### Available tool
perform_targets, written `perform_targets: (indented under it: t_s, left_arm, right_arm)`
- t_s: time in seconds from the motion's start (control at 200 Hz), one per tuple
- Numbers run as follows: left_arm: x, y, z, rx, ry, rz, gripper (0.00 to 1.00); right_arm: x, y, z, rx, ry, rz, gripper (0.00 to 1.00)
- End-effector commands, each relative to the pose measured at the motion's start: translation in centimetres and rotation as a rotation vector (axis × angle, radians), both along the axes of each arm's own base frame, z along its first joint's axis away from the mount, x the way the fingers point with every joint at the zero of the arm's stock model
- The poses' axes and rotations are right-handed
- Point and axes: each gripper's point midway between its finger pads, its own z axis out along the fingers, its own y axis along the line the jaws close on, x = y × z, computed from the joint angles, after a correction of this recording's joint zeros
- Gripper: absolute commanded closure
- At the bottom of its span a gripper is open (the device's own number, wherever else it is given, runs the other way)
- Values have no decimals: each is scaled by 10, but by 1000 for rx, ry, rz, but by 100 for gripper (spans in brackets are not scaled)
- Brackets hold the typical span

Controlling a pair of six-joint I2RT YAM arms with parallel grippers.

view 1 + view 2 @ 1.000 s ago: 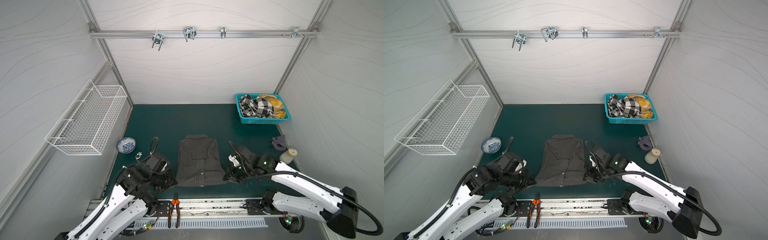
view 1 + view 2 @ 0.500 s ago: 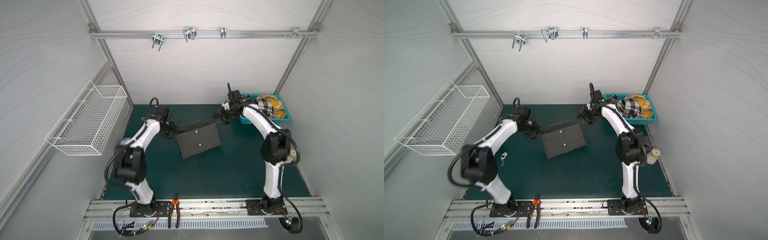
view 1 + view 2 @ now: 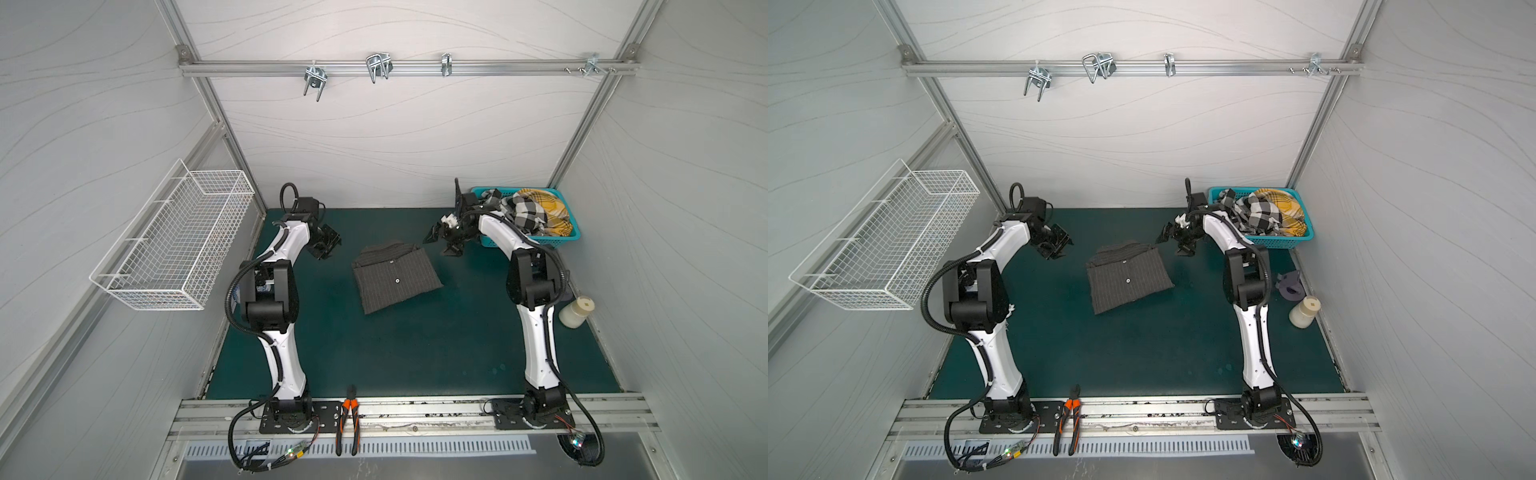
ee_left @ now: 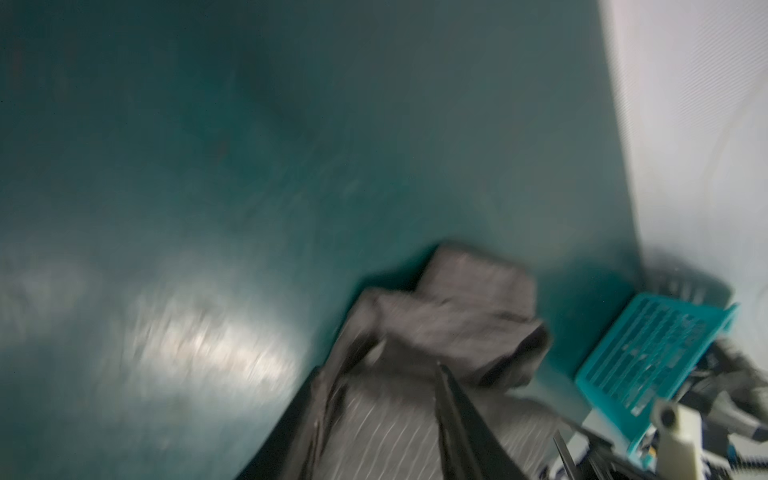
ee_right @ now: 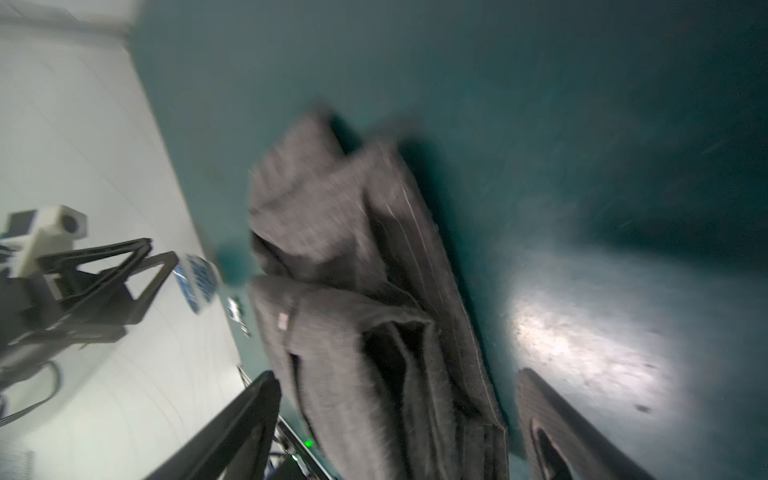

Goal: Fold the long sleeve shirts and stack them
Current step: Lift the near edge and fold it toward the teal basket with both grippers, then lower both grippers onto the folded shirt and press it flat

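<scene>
Long sleeve shirt (image 3: 395, 282): one lies folded; one teal basket (image 3: 552, 242) holds clothes (image 3: 528, 210).

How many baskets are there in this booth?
2. A white wire basket hangs on the left wall; a teal plastic basket holding checked cloth sits at the back right corner of the green mat. Nothing suggests a hidden one.

long sleeve shirt (image 3: 395, 278) | charcoal pinstripe | folded rectangle, buttons up | flat, askew on green mat (image 3: 374, 353)
</scene>
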Motion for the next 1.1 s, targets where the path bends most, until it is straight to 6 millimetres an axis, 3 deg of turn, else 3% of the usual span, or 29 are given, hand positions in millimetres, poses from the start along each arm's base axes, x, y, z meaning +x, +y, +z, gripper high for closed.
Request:
perform_targets:
  t_s: [0.0, 0.14, 0.235, 0.39, 0.56, 0.625, 0.755, 0.905, 1.0, 1.096]
  left_arm:
    - [4, -28, -20, -86, -10, -63, 58]
    - [11, -41, -48, -133, 34, -87, 59]
    - [24, -52, -51, -112, 27, -142, 60]
    - [37, -71, -59, -56, 68, -238, 62]
    - [6, -94, -73, -28, 146, -322, 68]
    - [-24, -99, -79, -31, 181, -336, 70]
    - [-73, -92, -63, -24, 163, -306, 70]
    - [-85, -62, -22, 31, 90, -266, 58]
    - [-91, -58, 4, 10, 28, -277, 55]
    - [-112, -66, 17, -32, -6, -300, 52]
  right_arm:
    - [-19, 23, -1, -7, -45, 109, 13]
    - [-27, 27, -8, 18, -1, 79, 15]
    - [-36, 25, -11, 15, 22, 62, 16]
    - [-57, 20, -21, 29, 83, 8, 27]
    - [-91, 16, -23, 27, 112, -21, 34]
    - [-110, 13, -20, 11, 118, -16, 35]
    - [-152, -7, -11, -58, 111, -19, 33]
    - [-187, -31, 5, -102, 87, -18, 22]
    - [-189, -36, 9, -97, 47, 11, 17]
    - [-182, -27, 14, -27, 27, 86, 21]
